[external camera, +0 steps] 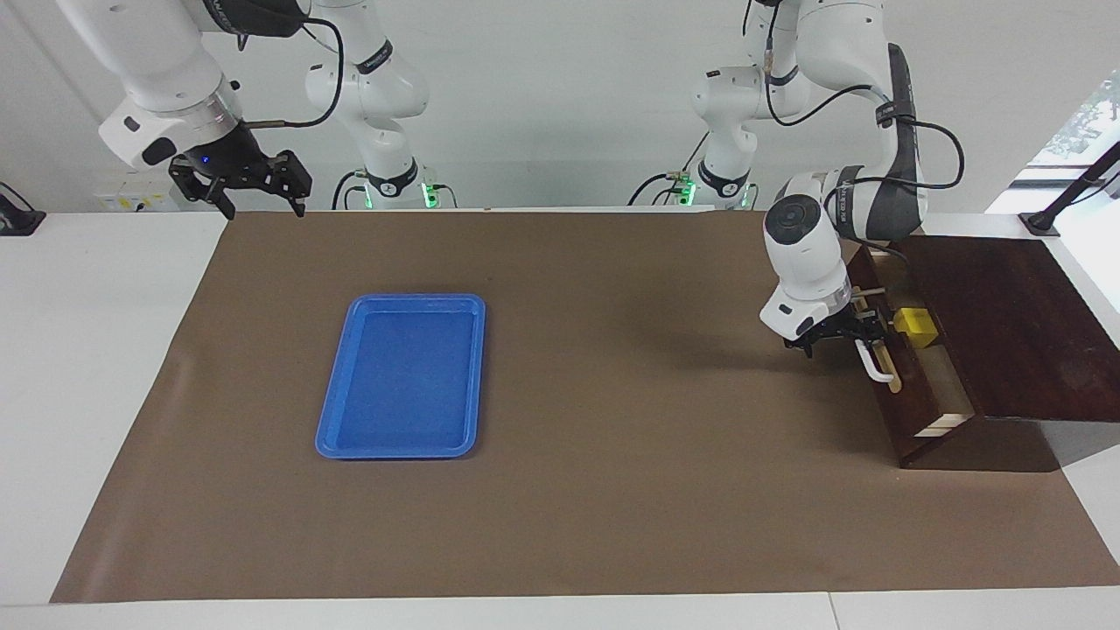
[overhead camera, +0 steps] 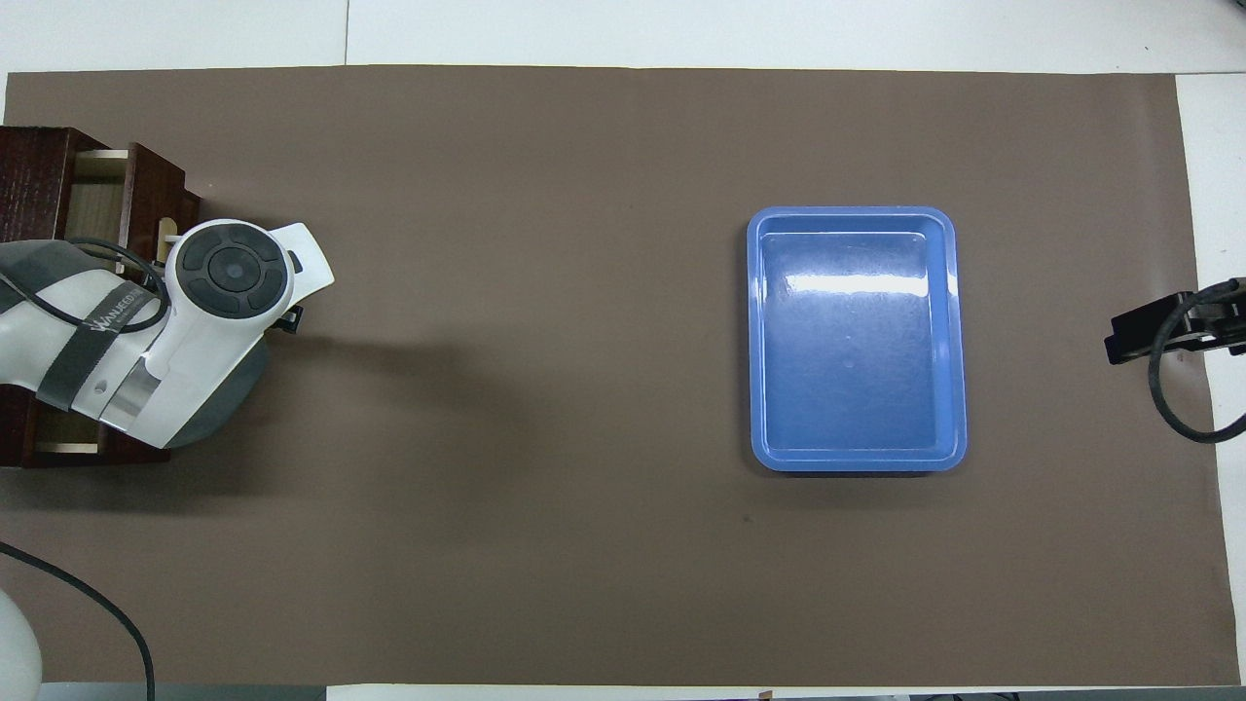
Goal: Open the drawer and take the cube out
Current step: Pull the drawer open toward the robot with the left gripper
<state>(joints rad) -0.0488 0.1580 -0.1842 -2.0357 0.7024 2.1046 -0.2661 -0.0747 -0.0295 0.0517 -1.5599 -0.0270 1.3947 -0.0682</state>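
Drawer (external camera: 919,385) opening is the step judged to be in hand: the drawer is seen partly drawn out of its dark wooden box (external camera: 1015,324) at the left arm's end of the worktop (external camera: 612,525), with its pale interior exposed. The cube (external camera: 915,323) is seen lying inside the drawer, toward the part of it nearer to the robots and just beside the white bar handle (external camera: 871,360). The left end effector (external camera: 847,331) is held at the drawer front, at the handle, and appears to be open rather than clamped on the bar, though the fingers are too hidden by the wrist for this to be told with certainty. In the overhead view the handle and cube are covered by the left arm's wrist, so contact is better read from the facing view. For the step to be done well, the pull should be kept straight along the drawer's own travel, away from the box, so that the drawer does not bind or drag the box across the brown mat (external camera: 612,490); it should be carried on until the cube is fully uncovered for a grasp from above. The right end effector (external camera: 254,188) is kept waiting, fingers apart, raised well apart from the drawer, past the blue tray (external camera: 350,437).
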